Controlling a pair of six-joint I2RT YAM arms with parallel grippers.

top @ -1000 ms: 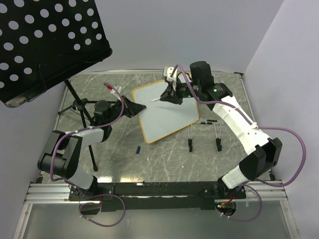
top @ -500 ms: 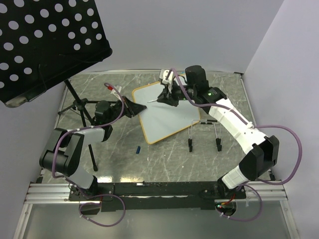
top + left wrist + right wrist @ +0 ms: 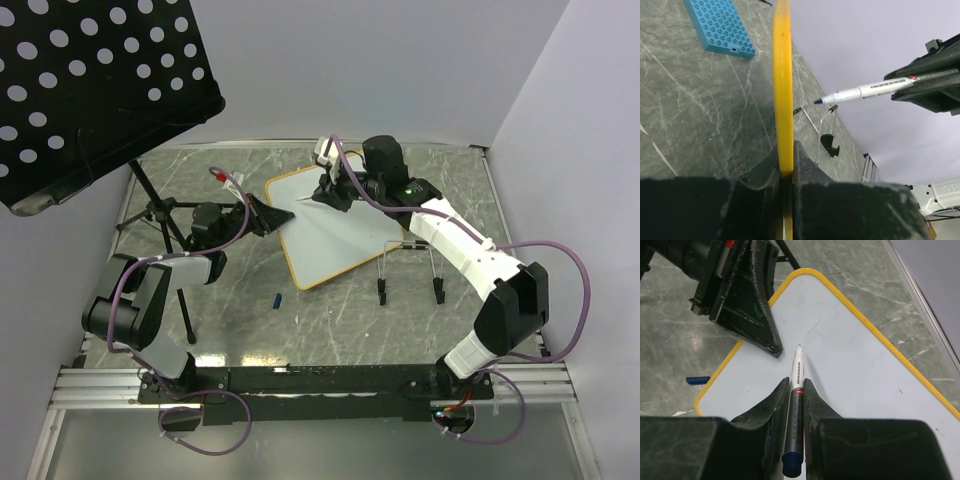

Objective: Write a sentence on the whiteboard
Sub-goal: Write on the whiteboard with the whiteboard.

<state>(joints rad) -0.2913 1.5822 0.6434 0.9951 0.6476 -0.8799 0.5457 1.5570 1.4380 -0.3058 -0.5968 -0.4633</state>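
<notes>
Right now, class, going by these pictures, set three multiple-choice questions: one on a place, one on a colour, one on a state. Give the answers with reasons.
1. Where does the left hand meet the whiteboard?
A) on its rim
B) at its middle
C) nowhere, it hangs apart

2. What colour is the rim?
A) red
B) yellow
C) green

3. What state is the right hand in?
A) open and empty
B) shut on the marker
C) shut on an eraser

Answers:
1 A: the left wrist view shows the rim pinched between its fingers.
2 B: the edge band is yellow in every view.
3 B: the right wrist view shows the marker clamped between the fingers, its tip pointing over the board.
</notes>
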